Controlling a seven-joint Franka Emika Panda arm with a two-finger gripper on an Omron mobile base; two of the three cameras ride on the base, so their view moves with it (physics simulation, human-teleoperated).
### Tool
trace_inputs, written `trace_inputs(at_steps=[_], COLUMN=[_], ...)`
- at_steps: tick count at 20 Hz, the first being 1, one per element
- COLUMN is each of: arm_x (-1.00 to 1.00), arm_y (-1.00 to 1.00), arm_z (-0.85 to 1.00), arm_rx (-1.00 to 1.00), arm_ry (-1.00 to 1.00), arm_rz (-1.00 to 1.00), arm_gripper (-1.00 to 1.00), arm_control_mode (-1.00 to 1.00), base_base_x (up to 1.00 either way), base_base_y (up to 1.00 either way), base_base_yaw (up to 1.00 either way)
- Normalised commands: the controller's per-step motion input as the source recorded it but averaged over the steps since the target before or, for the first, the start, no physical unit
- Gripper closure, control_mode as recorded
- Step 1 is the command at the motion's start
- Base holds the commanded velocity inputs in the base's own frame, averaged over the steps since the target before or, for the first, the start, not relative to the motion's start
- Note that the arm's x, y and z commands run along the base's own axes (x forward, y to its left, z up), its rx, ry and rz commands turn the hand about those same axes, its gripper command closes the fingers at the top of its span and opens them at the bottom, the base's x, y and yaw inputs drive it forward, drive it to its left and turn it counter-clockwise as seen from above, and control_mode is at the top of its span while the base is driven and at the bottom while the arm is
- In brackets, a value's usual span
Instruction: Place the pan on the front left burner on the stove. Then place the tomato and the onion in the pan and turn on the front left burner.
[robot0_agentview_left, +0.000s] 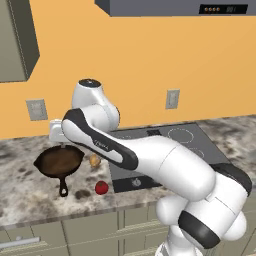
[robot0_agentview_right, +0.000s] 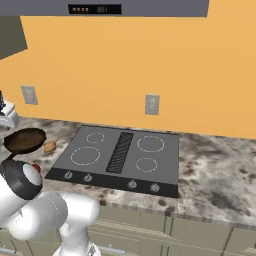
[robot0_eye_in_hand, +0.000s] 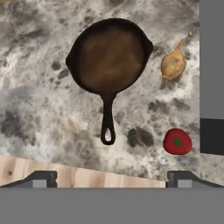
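Here, the scene read outward from the pan, as I see it from the remote desk.

Pan: the pan (robot0_eye_in_hand: 109, 54) lies flat and empty on the marbled counter (robot0_eye_in_hand: 35, 109), left of the stove (robot0_agentview_right: 120, 152); its handle (robot0_eye_in_hand: 107, 118) points toward the counter's front edge, which I judge leaves the handle free for a grasp from above.

Onion: the onion (robot0_eye_in_hand: 173, 64) rests on the counter just beside the pan's rim, between pan and stove, apart from both.

Tomato: the tomato (robot0_eye_in_hand: 177, 141) sits nearer the front edge, beside the end of the handle but well clear of it.

Burner: the front left burner (robot0_agentview_right: 85, 155), the large dashed ring, is bare; I take it that the pan goes there first, since both vegetables need it in place.

Knobs: the row of knobs (robot0_agentview_right: 77, 176) along the stove's front edge is untouched, to my eye.

Gripper: the gripper (robot0_eye_in_hand: 111, 177) hangs above the pan's handle, fingers spread wide and holding nothing; the fingertips (robot0_eye_in_hand: 41, 178) frame the counter's front edge in the hand view.

Step in hand: I judge this the approach to the handle, with nothing of the task done yet.

Risk: the tomato may roll if the pan's handle swings toward it.
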Motion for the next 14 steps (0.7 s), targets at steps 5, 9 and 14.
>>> trace_inputs(at_steps=[5,9,14], arm_x=[0.22,0.01,0.00], arm_y=[0.22,0.11,0.07], arm_z=[-0.01,-0.19,-0.43], arm_rx=[-0.05,-0.02,0.00], arm_ry=[0.06,0.07,0.00], arm_rz=[0.01,0.02,0.01], arm_gripper=[-1.00,-1.00,-1.00], arm_control_mode=[-1.00,-1.00,-1.00], base_base_x=[0.00,0.00,0.00], base_base_y=[0.00,0.00,0.00], base_base_yaw=[0.00,0.00,0.00])
